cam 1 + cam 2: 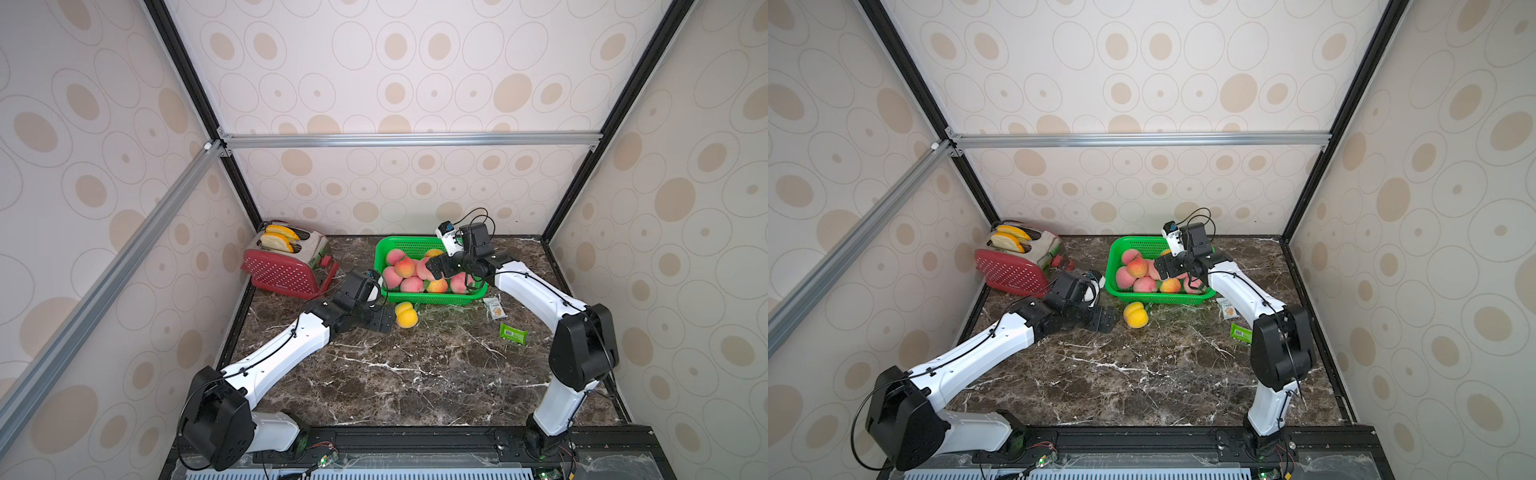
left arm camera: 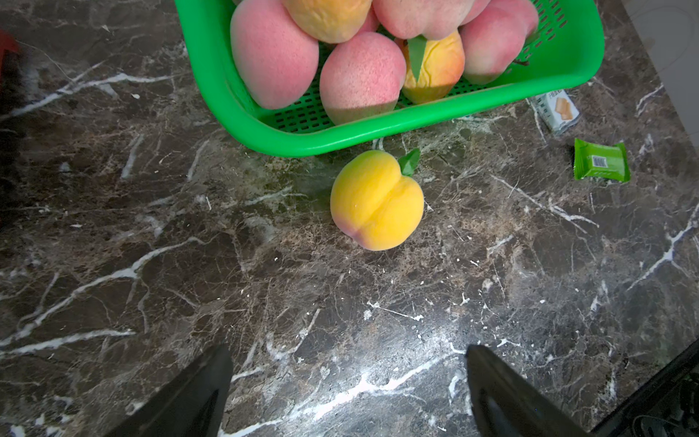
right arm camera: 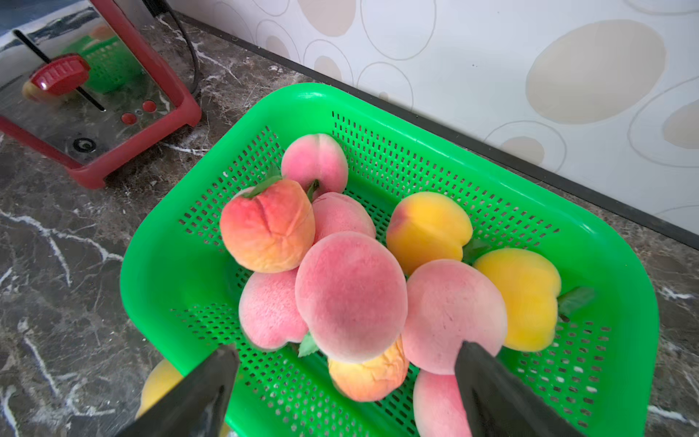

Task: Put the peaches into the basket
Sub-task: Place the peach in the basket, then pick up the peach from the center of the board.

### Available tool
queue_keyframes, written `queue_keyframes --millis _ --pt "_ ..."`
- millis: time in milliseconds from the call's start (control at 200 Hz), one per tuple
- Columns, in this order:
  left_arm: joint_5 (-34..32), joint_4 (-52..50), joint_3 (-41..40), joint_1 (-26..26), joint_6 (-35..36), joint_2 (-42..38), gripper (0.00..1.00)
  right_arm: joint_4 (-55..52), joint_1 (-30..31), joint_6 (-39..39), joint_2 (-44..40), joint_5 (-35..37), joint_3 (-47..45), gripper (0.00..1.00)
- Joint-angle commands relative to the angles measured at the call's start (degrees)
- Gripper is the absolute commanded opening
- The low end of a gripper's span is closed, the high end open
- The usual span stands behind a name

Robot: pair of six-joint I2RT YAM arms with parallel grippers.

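Observation:
The green basket stands at the back of the marble table and holds several peaches, pink, orange-red and yellow. My right gripper hangs open over the pile. Its fingers flank a pink peach that lies on the heap beyond the tips, and nothing is gripped. One yellow peach with a small leaf lies on the table just in front of the basket rim. My left gripper is open and empty, well above the table a short way from that peach.
A red-and-silver toaster with two bread slices stands left of the basket. A small white snack packet and a green wrapper lie to the basket's right front. The back wall runs close behind the basket.

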Motion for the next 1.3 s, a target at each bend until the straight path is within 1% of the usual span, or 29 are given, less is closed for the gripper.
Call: queue_keyframes --millis 0,150,366,656,811,1006,1297 --pt "-0.09 2.76 1.06 -0.25 -1.49 0.49 0.99 0.35 -0.14 -0.51 -4.15 -0.25 -4.48 0.95" --pt "0.31 4.41 1.23 -0.34 -1.97 2.72 0.99 2.14 -0.07 0.68 -10.15 -1.01 -11.39 0.96" --pt "0.69 7.03 1.84 -0.58 -3.13 6.04 0.99 1.83 -0.06 1.13 -19.92 -1.38 -20.66 0.96" --pt "0.02 9.67 3.95 -1.42 -4.62 11.7 0.99 2.05 0.29 3.93 -32.12 -2.83 -32.74 0.96" --pt "-0.58 11.53 4.43 -2.13 -5.44 14.89 0.99 1.11 0.56 5.3 -37.32 -3.7 -36.73 0.97" --pt "-0.6 11.87 6.39 -2.5 -5.12 19.03 0.99 1.08 1.1 6.94 -43.68 -2.39 -41.52 0.97" --pt "0.27 12.44 8.12 -2.59 -4.93 21.99 0.99 1.65 1.7 9.22 -47.02 -2.39 -45.8 0.96"
